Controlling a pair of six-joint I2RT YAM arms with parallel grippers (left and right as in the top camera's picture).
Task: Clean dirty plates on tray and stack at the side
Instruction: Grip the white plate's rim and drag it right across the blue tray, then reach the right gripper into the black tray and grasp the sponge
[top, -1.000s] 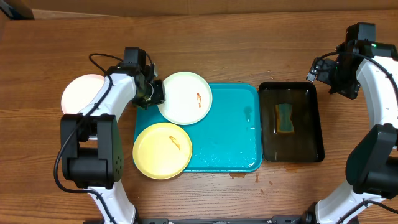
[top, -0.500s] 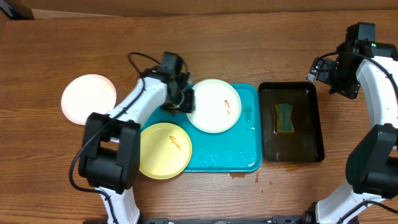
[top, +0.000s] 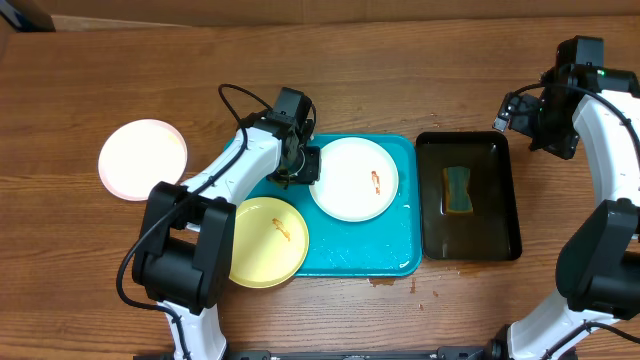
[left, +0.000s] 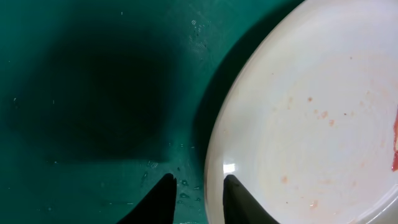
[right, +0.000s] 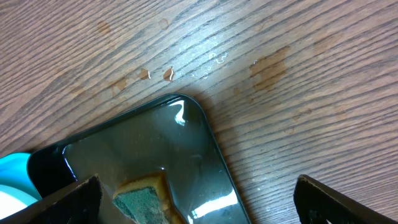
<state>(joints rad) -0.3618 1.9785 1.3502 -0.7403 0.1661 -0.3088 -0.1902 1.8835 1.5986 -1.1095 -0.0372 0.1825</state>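
**White plate gripped over the blue tray**

The left rim of a smeared white plate (top: 355, 180) is pinched between the fingers of the left claw (left: 198, 196), and the plate is held over the blue tray (top: 390, 250). A yellow plate (top: 265, 240) is laid across the tray's near-left corner. A third plate (top: 143, 160) is set well apart on the table (top: 400, 80). The right claw (right: 198, 188) is held wide open above a corner of the black tray (right: 186, 143).

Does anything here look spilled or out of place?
Yes. The pale yellow plate overhangs the near left corner of the turquoise tray, partly above the table, and small wet splashes dot it beside the tray's front edge.
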